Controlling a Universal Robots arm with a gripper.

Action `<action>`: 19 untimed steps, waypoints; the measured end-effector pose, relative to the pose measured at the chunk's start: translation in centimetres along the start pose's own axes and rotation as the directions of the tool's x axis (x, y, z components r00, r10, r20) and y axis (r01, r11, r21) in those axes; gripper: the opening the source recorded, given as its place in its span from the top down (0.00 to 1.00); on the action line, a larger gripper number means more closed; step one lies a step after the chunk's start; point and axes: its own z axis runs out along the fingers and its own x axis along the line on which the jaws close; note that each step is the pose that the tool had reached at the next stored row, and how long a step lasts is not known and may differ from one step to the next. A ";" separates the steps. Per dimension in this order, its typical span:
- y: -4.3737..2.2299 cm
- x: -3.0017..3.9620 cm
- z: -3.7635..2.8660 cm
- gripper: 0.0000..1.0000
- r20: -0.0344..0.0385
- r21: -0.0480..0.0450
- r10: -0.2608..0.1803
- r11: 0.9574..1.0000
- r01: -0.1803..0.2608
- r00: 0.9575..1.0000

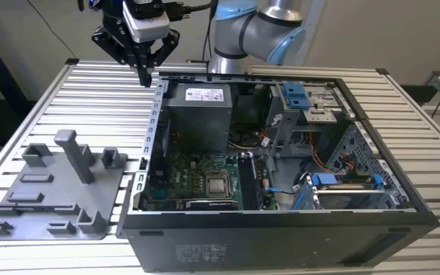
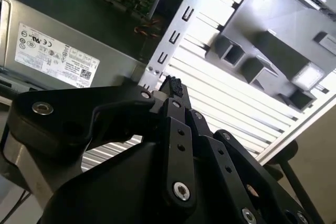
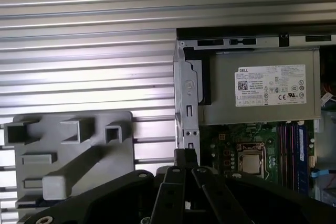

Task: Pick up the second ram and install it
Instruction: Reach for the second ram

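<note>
Exterior view: the gripper (image 1: 146, 81) hangs high over the far corner of the computer case (image 1: 281, 240) on the exterior view's left, above the case wall where it meets the slatted table (image 1: 67, 103). Its fingers look pressed together, with nothing between them that I can see. The grey fixture (image 1: 52, 189) with its upright post (image 1: 75, 154) sits on the table beside the case, toward the near corner on that same left. I can't make out a stick on it for certain. Inside the case, beside the processor (image 1: 218, 184), a dark strip stands in the memory slots (image 1: 247, 180). I can't tell whether that is the second ram. Second wrist view: the gripper (image 2: 173, 85) closes to a point above the case wall, with the power supply (image 2: 58, 51) on one side and the fixture (image 2: 273, 45) on the other. First wrist view: the gripper (image 3: 186, 156) has the same closed tips, and the memory slots (image 3: 291, 150) are too muddled in colour to count sticks. Judgement: nothing is in hand, so either the pick hasn't begun or the install is finished. I can't settle which.
</note>
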 end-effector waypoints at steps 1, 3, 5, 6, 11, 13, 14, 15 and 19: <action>-0.02 0.28 0.00 0.89 0.000 0.000 0.000 1.000 0.000 1.000; -0.06 0.86 0.00 0.89 0.000 -0.001 0.000 1.000 0.000 1.000; -0.10 1.42 -0.01 0.89 0.000 -0.001 0.000 1.000 0.000 1.000; -0.12 1.66 -0.02 0.89 0.000 -0.001 0.000 1.000 0.000 1.000; -0.17 2.38 -0.03 0.89 0.000 -0.002 0.000 1.000 0.000 1.000; -0.17 2.42 -0.03 0.89 0.000 -0.002 0.000 1.000 0.000 1.000; -0.17 2.43 -0.03 0.89 0.000 -0.001 0.000 1.000 0.000 1.000; -0.17 2.44 -0.04 0.89 0.000 -0.001 0.000 1.000 0.000 1.000; -0.17 2.45 -0.03 0.89 0.000 -0.002 0.000 1.000 0.000 1.000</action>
